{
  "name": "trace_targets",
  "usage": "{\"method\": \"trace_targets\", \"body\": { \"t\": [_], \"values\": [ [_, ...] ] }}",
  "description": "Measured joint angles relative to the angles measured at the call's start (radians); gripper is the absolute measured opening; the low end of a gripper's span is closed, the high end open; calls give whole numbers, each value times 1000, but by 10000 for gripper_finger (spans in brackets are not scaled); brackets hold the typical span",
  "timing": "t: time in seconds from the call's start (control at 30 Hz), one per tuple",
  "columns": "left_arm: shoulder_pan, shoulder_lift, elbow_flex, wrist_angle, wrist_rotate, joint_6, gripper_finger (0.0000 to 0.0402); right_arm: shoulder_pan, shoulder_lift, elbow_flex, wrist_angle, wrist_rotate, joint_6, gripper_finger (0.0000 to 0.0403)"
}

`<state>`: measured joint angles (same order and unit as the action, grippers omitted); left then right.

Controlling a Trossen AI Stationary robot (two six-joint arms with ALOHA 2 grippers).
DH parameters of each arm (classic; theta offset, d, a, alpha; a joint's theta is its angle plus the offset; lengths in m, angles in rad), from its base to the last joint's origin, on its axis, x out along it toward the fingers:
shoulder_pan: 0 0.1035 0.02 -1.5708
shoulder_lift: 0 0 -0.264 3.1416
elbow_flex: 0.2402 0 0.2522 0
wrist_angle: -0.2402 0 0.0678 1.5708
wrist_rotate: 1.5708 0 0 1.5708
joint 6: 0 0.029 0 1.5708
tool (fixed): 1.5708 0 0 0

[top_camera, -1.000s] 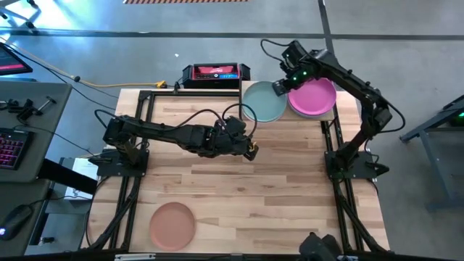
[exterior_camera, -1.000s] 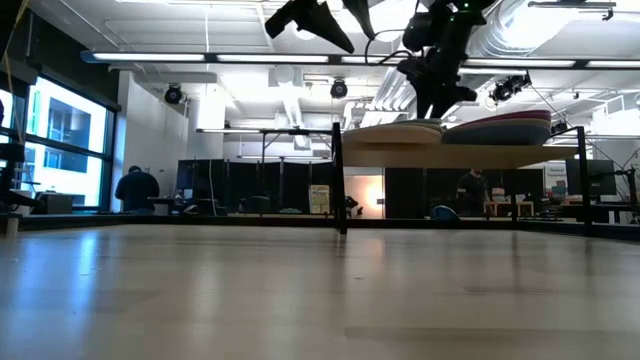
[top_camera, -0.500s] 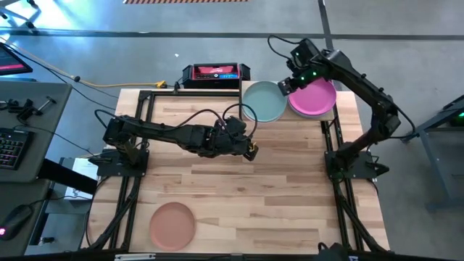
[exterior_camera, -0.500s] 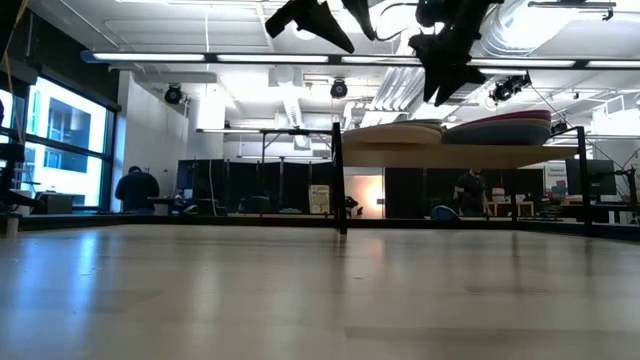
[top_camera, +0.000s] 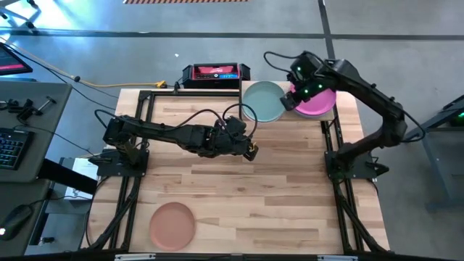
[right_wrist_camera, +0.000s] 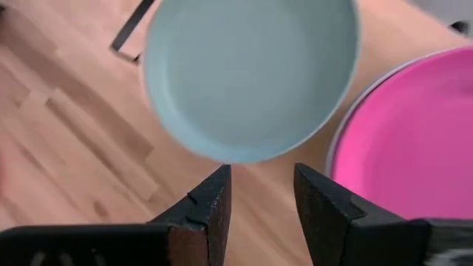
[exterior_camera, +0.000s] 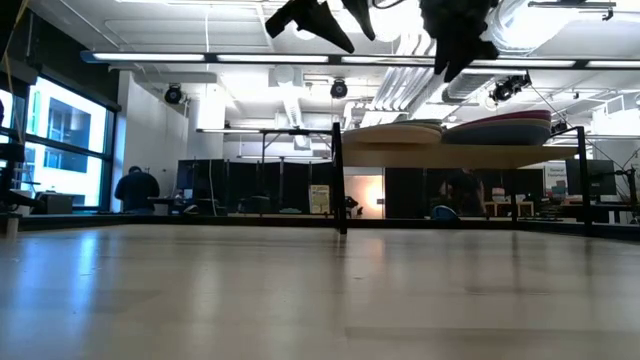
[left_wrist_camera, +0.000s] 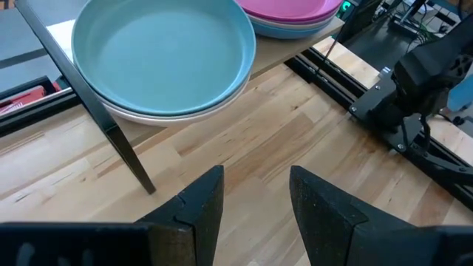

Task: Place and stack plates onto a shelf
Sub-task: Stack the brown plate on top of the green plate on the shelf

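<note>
Up on the shelf (left_wrist_camera: 295, 55) sit two stacks: a teal plate (top_camera: 264, 101) tops one, a magenta plate (top_camera: 319, 101) the other. Above them the right pincer (top_camera: 288, 100) hangs empty, fingers parted. The left pincer (top_camera: 250, 152) waits released over mid-surface. A terracotta plate (top_camera: 172, 223) lies at the surface's (top_camera: 275, 196) near corner.

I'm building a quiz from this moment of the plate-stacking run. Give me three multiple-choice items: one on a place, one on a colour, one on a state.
1. Where does the terracotta plate lie?
A. on the shelf
B. on the tabletop, near the front left corner
C. in the left gripper

2. What colour tops the right-hand stack on the shelf?
A. magenta
B. cream
C. grey

3. How is the right gripper?
A. shut on a plate
B. out of view
C. open and empty

Answers:
1. B, the high view shows it alone on the wood.
2. A, the magenta plate sits beside the teal plate.
3. C, its fingers stand apart over the shelf with nothing between.
</note>
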<state>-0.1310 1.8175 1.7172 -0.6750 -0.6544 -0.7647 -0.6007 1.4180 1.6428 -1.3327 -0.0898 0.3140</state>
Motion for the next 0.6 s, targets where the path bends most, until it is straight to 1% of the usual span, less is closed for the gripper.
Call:
{"method": "trace_targets", "body": {
  "t": [0.13, 0.2, 0.3, 0.4, 0.6],
  "values": [
    [7, 0, 0, -5, 13, 41, 145, 72, -21, 0, -23, 1, 47, 126],
    [7, 0, 0, -24, 71, 53, 145, 109, -31, 0, -28, 9, 71, 126],
    [7, 1, 0, -55, 194, 57, 145, 163, -42, 0, -32, 12, 104, 126],
    [0, 1, 0, -105, 287, 98, 145, 216, -46, 0, -33, 13, 134, 126],
    [-36, 1, 0, -312, 419, 88, 145, 306, -44, 0, -32, 15, 153, 126]
  ]
}}
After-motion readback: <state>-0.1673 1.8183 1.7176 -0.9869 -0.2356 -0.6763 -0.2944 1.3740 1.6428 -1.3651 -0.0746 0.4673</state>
